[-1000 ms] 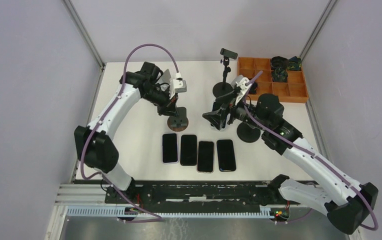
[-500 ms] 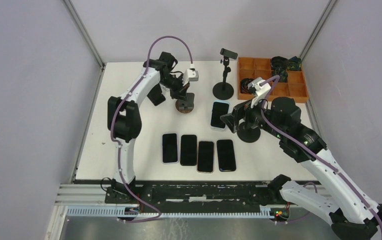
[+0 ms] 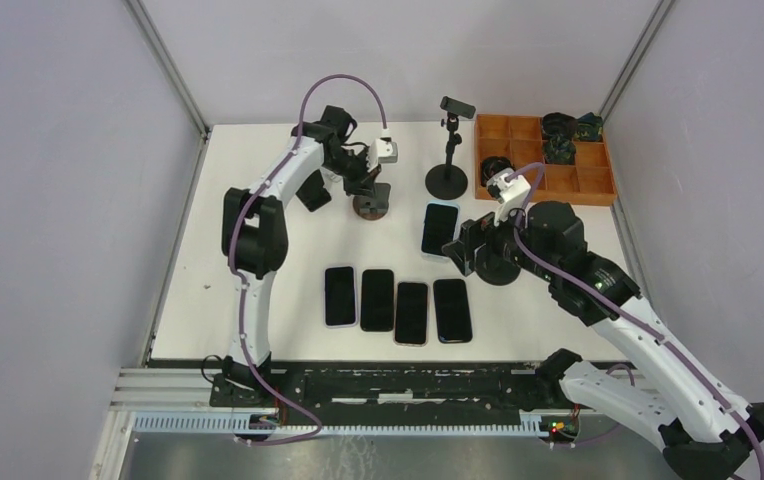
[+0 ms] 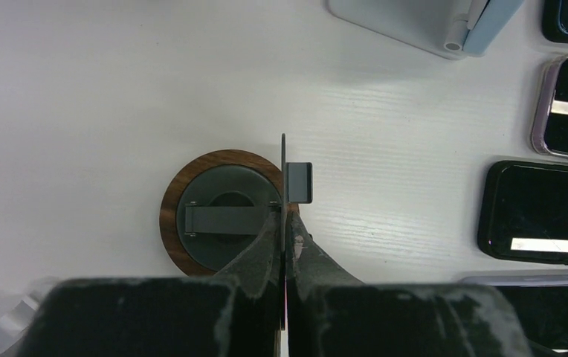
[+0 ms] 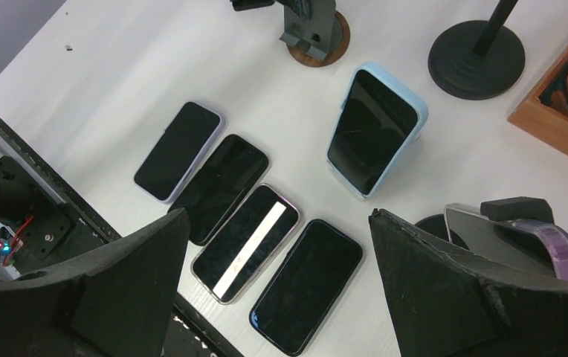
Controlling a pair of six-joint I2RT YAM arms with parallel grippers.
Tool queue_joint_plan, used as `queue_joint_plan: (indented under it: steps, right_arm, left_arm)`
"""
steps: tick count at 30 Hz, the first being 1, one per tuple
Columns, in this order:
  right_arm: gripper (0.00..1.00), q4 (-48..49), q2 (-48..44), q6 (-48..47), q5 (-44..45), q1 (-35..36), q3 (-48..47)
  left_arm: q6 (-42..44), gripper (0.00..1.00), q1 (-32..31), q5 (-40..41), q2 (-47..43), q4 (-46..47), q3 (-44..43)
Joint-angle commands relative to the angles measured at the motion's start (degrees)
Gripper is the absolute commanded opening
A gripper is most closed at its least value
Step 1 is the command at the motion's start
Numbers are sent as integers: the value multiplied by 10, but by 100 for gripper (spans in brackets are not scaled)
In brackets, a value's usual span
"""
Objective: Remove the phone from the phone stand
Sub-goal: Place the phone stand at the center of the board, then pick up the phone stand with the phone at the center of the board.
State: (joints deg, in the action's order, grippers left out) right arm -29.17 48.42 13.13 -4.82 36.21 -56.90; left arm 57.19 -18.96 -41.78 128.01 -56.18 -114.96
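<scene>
Two roles: left jaws clamp the phone stand (image 4: 207, 219) steady near the far edge of the desk (image 3: 258, 250); right jaws gape above the phone (image 5: 374, 128).

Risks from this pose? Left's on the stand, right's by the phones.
1. The left gripper is shut on the stand by its thin upright part. A sideways pull may tip or drag the stand rather than lift it cleanly.
2. The right gripper hangs open behind the row of four phones, with the blue phone close by. A descent or swing could knock one.
</scene>
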Motion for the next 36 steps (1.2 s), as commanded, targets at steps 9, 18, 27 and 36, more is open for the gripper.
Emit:
queue_joint_plan:
  steps: [9,18,27,36]
  right_arm:
    - [98,21,7,10,19,-2,15]
    - [98,26,22,6,42,-4,2]
    - [98,85,9,23,45,-8,10]
    - [98,66,13,15,68,-9,3]
  left_arm:
    - [-18,81,29,-26,-26,104,32]
    - [-169,100,43,-22,-204,219,126]
    - [-381,100,20,-70,-328,267,277]
    - [-525,100,-86,-70,-328,467,449]
